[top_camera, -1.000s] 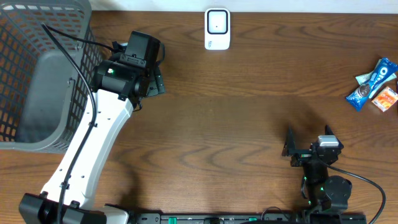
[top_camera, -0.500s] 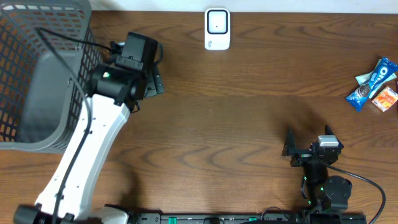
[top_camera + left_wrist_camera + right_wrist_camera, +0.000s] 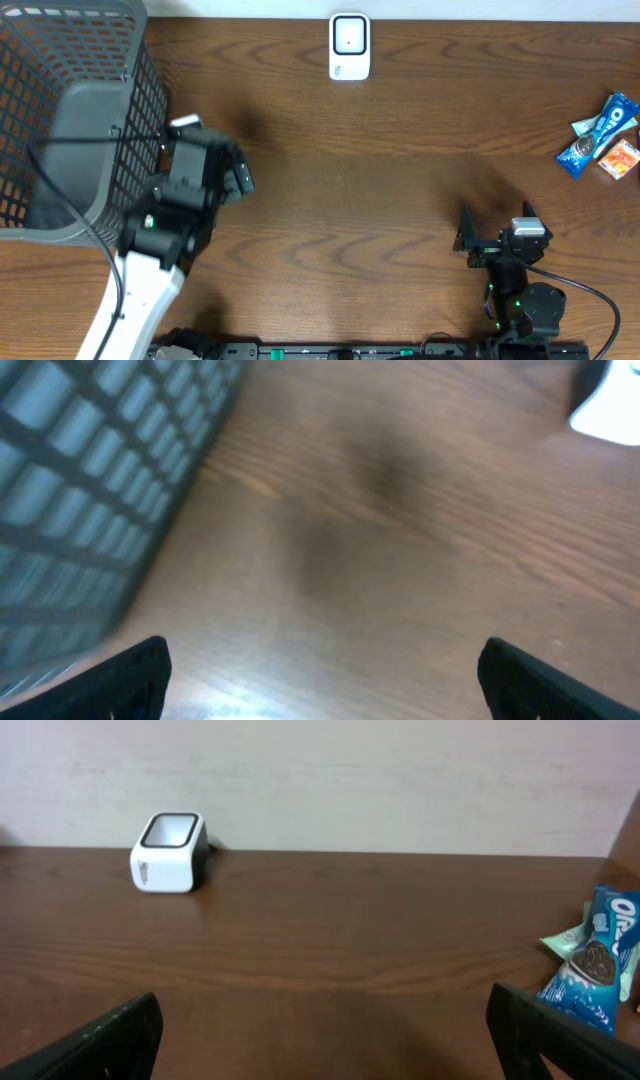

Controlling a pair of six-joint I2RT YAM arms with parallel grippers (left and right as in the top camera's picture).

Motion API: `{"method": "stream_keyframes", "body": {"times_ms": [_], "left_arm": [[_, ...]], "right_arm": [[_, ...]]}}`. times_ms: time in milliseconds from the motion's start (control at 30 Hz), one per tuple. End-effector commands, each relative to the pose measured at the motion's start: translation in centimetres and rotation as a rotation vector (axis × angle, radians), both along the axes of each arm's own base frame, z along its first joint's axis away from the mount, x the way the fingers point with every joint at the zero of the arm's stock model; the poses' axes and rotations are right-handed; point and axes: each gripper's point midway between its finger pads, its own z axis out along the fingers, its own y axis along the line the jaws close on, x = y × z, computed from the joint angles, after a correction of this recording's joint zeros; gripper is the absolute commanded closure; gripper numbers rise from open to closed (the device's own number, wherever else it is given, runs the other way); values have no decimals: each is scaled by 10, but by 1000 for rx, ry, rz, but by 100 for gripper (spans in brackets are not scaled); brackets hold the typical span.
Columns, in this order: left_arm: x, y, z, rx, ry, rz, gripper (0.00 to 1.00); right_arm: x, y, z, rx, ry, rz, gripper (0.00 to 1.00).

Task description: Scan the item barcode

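Left tool [image 3: 238, 176] and right tool [image 3: 497, 226] both have their fingers spread apart, holding nothing. The snack packets [image 3: 600, 135] lie on the bench [image 3: 400, 180], far right of the scanner [image 3: 349, 46]. A glancing pinch could skid them away. Left of the scanner, the left tool hangs beside the basket [image 3: 30, 60] and might snag its mesh.

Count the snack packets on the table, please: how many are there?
3, together at the right edge of the table: a blue cookie packet, a green packet against it, and an orange packet beside them. Others may be hidden underneath.
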Motion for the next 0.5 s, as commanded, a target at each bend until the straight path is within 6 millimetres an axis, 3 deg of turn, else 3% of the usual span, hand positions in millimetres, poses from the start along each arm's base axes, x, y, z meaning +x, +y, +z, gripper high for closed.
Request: {"method": "stream_keyframes", "body": {"times_ms": [0, 267, 467], "left_arm": [[-10, -8, -14, -19, -51, -149, 2], [-30, -10, -21, -67, -316, -347, 2], [-54, 1, -27, -65, -433, -325, 2]], "right_arm": [[0, -1, 0, 14, -2, -3, 1], [0, -1, 0, 14, -2, -3, 1], [0, -1, 0, 14, -2, -3, 1]]}}
